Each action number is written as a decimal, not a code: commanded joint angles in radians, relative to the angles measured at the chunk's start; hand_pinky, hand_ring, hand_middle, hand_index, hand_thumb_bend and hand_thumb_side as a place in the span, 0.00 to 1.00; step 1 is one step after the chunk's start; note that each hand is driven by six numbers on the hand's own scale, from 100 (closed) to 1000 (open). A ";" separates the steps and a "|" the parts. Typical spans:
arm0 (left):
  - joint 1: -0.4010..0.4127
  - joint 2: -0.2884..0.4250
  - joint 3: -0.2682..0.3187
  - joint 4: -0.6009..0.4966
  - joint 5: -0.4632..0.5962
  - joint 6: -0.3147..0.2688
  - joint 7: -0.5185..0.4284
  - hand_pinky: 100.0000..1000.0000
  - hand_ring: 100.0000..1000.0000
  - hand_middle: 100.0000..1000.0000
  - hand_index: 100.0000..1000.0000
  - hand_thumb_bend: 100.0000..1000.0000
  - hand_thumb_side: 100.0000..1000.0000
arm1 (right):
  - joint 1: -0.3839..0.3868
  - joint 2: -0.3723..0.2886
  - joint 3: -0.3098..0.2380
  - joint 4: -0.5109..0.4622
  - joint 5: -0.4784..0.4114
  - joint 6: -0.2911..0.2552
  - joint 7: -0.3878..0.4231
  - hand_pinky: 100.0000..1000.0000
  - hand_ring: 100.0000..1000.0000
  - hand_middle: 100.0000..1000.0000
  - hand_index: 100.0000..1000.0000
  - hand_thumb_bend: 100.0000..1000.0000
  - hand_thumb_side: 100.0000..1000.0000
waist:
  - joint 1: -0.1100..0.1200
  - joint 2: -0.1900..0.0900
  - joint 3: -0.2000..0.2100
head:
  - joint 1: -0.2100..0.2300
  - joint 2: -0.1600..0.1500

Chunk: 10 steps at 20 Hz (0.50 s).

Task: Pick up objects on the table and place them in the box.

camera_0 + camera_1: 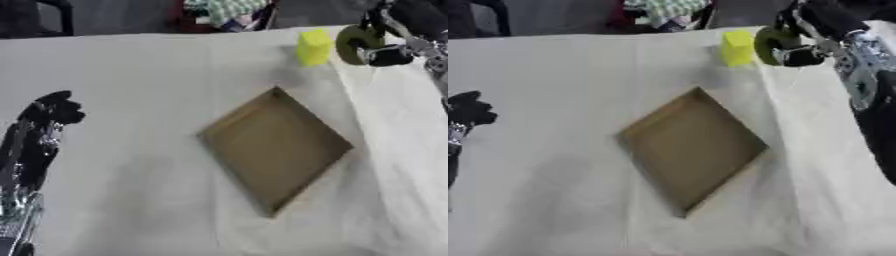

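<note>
A shallow brown box (278, 150) lies empty on the white-covered bench (131, 100), turned like a diamond, right of the middle. Near the far right edge stands a yellow block (313, 47). Just beside it the right hand (798, 52) has its fingers curled round a dark green ring (770, 44). The left hand (54, 111) hovers by the left edge, fingers curled, holding nothing.
</note>
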 commanded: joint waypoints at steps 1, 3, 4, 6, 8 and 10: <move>-0.006 0.026 0.002 -0.011 0.001 0.002 0.000 0.68 0.59 0.56 0.78 0.30 0.66 | -0.021 -0.014 0.052 -0.101 -0.092 -0.031 0.074 0.62 0.56 0.20 0.36 0.00 0.11 | -0.004 -0.020 0.002 | -0.005 -0.004; -0.007 0.026 0.001 -0.010 0.001 0.002 0.000 0.68 0.59 0.56 0.78 0.29 0.66 | -0.016 -0.009 0.093 -0.140 -0.135 -0.047 0.131 0.62 0.56 0.21 0.37 0.00 0.11 | -0.005 -0.020 0.004 | -0.008 -0.003; -0.007 0.026 0.001 -0.010 0.001 0.002 0.000 0.68 0.59 0.56 0.78 0.29 0.66 | -0.014 -0.007 0.107 -0.155 -0.154 -0.050 0.157 0.62 0.56 0.22 0.38 0.00 0.12 | -0.006 -0.020 0.004 | -0.008 -0.003; -0.007 0.026 -0.001 -0.010 0.001 0.002 -0.002 0.68 0.59 0.56 0.78 0.29 0.67 | -0.007 0.005 0.140 -0.171 -0.189 -0.060 0.209 0.63 0.57 0.22 0.38 0.00 0.12 | -0.008 -0.020 0.005 | -0.011 -0.002; -0.008 0.026 -0.001 -0.010 0.001 0.003 -0.003 0.68 0.59 0.56 0.78 0.29 0.66 | 0.002 0.019 0.164 -0.167 -0.211 -0.066 0.257 0.63 0.57 0.23 0.39 0.00 0.12 | -0.008 -0.020 0.005 | -0.013 -0.003; -0.008 0.025 -0.001 -0.010 0.002 0.003 -0.003 0.68 0.59 0.56 0.78 0.28 0.67 | 0.014 0.036 0.175 -0.154 -0.223 -0.070 0.290 0.63 0.57 0.24 0.40 0.00 0.12 | -0.009 -0.020 0.005 | -0.015 -0.004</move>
